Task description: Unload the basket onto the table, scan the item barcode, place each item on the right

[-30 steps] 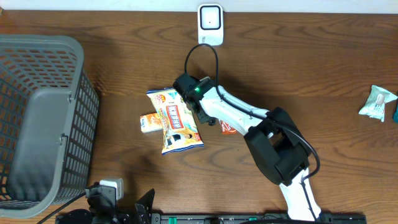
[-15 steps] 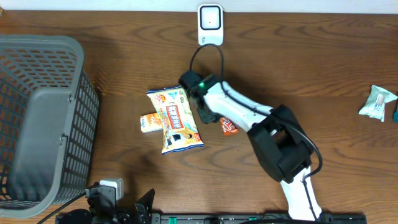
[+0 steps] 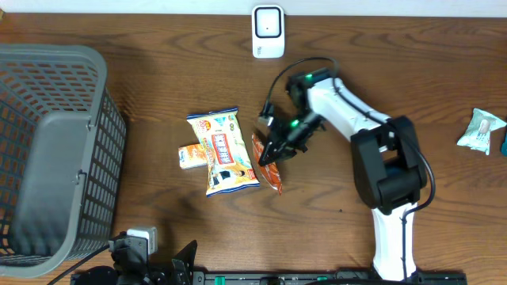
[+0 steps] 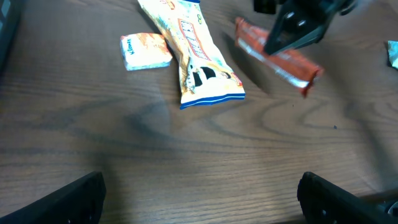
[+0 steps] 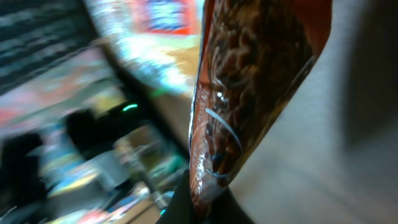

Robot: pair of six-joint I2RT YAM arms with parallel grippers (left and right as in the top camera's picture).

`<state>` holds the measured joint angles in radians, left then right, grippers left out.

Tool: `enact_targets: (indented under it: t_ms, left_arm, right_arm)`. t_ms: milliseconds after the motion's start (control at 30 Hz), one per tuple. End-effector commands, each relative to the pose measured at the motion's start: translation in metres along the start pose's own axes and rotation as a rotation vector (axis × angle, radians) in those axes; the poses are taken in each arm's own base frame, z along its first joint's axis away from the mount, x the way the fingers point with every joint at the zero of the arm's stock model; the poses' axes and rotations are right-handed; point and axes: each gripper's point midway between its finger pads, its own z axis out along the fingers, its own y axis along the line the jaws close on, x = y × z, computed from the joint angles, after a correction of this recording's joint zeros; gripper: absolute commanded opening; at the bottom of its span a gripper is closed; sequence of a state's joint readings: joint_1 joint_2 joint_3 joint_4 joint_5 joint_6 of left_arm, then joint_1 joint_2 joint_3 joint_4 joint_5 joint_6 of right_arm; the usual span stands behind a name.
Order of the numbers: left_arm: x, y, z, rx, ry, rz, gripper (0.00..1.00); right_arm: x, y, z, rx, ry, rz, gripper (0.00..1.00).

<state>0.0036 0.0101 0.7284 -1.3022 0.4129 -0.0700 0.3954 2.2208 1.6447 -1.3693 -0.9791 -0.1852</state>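
My right gripper [image 3: 279,147] is shut on the middle of a red-orange snack bar [image 3: 268,165] and holds it just above the table, right of the yellow snack bag [image 3: 222,152]. In the right wrist view the bar [image 5: 255,74] fills the frame, and it is pinched where the right gripper [image 5: 208,202] closes. The left wrist view shows the bar [image 4: 280,59] hanging over its shadow under the right gripper [image 4: 297,30]. The white scanner [image 3: 268,32] stands at the table's back edge. My left gripper [image 4: 200,202] is open and holds nothing, raised near the front.
A grey mesh basket [image 3: 47,150] fills the left side. A small orange packet [image 3: 191,156] lies against the yellow bag's left edge. A white-green packet [image 3: 481,131] lies at the far right edge.
The right gripper has shut on the snack bar and lifted it off the table. The right arm has swung right and back. The left arm has not moved.
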Motion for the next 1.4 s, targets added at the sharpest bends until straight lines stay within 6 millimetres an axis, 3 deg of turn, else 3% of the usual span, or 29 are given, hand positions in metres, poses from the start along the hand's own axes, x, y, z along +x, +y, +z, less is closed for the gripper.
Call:
enact_targets:
  t_ms: [0,233,400,733,967,1133,1367]
  left_arm:
    - [-0.001,-0.001,-0.002,0.006,-0.010,0.024,0.98]
    - [-0.001,-0.001,-0.002,0.006,-0.010,0.023,0.98]
    - [-0.001,-0.001,-0.002,0.006,-0.010,0.024,0.98]
    - [-0.001,-0.001,-0.002,0.006,-0.010,0.023,0.98]
    - [-0.001,-0.001,-0.002,0.006,-0.010,0.023,0.98]
    - [-0.001,-0.001,-0.002,0.006,-0.010,0.024,0.98]
    - [-0.001,-0.001,-0.002,0.006,-0.010,0.024,0.98]
  right_arm:
    - [-0.003,0.042,-0.013,-0.293,-0.074,-0.171,0.01]
    - [0.013,0.071,-0.027,-0.437,-0.115,-0.253,0.01]
    - [0.009,0.081,-0.029,-0.497,-0.133,-0.185,0.01]
    - [0.005,0.090,-0.034,-0.556,-0.108,0.021,0.01]
    - [0.005,0.096,-0.037,-0.580,-0.113,0.039,0.01]
    - [0.016,0.100,-0.037,-0.575,-0.117,0.018,0.01]
    - [0.047,0.100,-0.034,-0.573,-0.120,0.014,0.01]
